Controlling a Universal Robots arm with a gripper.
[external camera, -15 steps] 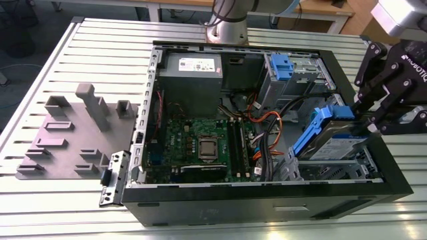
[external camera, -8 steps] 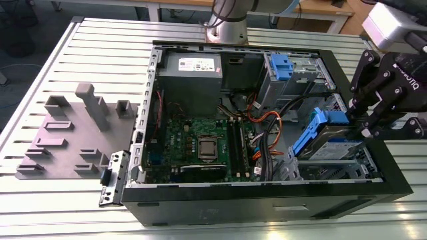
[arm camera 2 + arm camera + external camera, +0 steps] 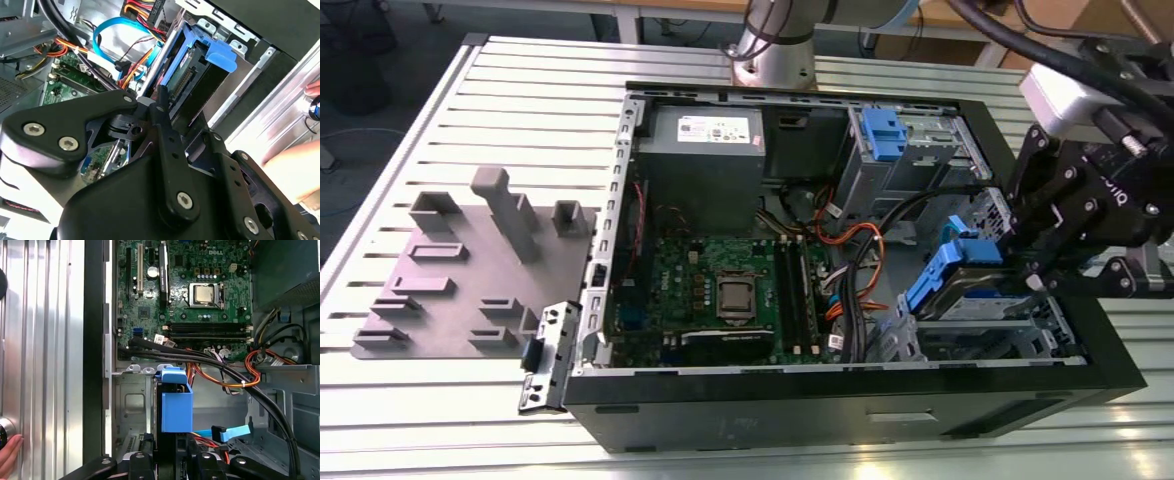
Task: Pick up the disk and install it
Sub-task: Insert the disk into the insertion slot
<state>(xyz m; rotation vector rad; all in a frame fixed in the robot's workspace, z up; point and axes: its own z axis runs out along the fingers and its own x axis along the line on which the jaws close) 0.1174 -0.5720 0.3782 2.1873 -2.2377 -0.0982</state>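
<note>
Closest to the lens in the second wrist view, the gripper has its black fingers clamped on the disk, holding it on edge and tilted. Beneath everything runs the slatted metal table, and on it lies the open black computer case, on its side. A grey fixture plate sits beside the case, on the exterior view's left. Inside, the green motherboard takes the middle. The disk is at the drive cage in the case's corner on the exterior view's right, its blue carrier tab uppermost. A person's hand is over the table, just outside the case wall.
</note>
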